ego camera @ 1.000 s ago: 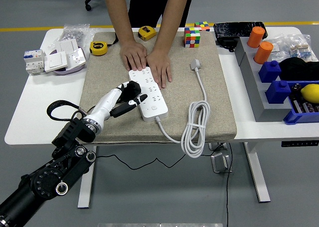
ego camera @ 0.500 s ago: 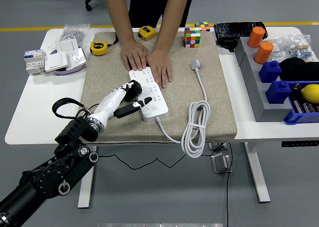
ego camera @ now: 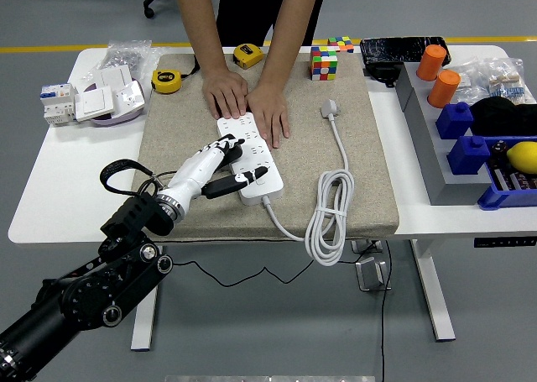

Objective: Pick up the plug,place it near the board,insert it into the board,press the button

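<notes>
**Nearly at the button, plug not seated**

Seemingly the late stage: the left hand (ego camera: 220, 168) lies over the power strip (ego camera: 252, 157) on the mat's middle, fingers loosely spread, one dark fingertip reaching onto the strip's near end where the button would be. The dark shapes under the palm are the hand's own fingers; the plug is not inserted. The press looks unfinished. A person's two hands (ego camera: 247, 103) hold the strip's far end flat. Counting left to right: two yellow tape measures (ego camera: 166, 81) at the mat's far edge, two Rubik's cubes (ego camera: 324, 63), one white plug (ego camera: 329, 108) on a coiled cable lying loose, two orange cylinders (ego camera: 438, 74) near the table's right edge.
</notes>
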Robot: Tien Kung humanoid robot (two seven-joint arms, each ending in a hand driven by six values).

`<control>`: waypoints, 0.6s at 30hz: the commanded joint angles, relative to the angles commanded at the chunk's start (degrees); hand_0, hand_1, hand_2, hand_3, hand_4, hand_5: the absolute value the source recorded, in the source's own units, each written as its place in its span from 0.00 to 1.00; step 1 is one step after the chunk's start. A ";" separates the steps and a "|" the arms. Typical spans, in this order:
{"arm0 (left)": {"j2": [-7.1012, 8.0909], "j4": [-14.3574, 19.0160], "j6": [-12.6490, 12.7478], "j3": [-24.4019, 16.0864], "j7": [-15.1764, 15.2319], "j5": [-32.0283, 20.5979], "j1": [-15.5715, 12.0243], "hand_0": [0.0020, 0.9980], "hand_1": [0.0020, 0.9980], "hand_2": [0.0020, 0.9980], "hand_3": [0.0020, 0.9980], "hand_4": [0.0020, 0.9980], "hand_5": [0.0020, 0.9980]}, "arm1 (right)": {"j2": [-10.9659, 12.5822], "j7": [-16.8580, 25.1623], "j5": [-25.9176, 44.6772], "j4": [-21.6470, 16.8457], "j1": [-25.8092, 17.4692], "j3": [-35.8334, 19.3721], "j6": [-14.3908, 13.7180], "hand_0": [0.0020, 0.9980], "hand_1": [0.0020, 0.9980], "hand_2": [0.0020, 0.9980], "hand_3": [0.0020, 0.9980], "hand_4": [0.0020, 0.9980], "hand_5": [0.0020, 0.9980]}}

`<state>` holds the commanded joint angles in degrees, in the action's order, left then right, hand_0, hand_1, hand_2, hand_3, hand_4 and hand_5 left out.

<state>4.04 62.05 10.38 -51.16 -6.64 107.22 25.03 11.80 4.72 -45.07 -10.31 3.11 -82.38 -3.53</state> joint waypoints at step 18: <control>0.32 0.20 -0.64 4.04 -0.56 0.41 1.56 1.00 1.00 0.98 0.95 1.00 1.00 | 0.16 0.00 -0.01 0.00 0.24 -0.16 -0.08 0.97 0.91 0.86 0.86 1.00 0.92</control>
<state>4.36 62.25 9.74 -47.12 -7.20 107.64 26.59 11.96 4.72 -45.09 -10.31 3.35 -82.54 -3.61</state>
